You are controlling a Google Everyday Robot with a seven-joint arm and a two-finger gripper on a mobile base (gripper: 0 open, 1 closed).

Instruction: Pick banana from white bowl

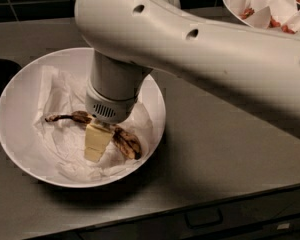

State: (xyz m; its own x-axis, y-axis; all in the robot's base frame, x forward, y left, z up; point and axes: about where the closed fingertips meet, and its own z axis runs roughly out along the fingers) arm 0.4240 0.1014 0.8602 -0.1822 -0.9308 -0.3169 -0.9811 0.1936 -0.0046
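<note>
pincer (99,145) at banana (125,141) inside white bowl (16,115)

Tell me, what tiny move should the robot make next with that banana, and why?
Probably closing the fingers on it. The gripper is down in the white bowl, right over the middle of the banana, which lies on the paper. Whether it already has a hold, I cannot tell.
</note>
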